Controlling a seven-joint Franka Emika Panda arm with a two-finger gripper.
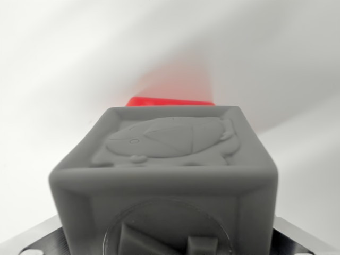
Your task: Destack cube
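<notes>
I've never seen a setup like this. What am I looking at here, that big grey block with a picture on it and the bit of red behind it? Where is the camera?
This single picture comes from a small camera mounted on the wrist of a robot arm, so it looks out past the arm's own hand. The large grey cube fills the view because it sits very close to the lens. Its top face carries a raised animal-like relief; the near face has a round embossed shape. Behind it peeks the edge of a red block, casting a red glow on the white surface. The metal pieces at the bottom corners probably belong to the robot's hand. Whether the gripper is holding the cube cannot be told from here.
</notes>
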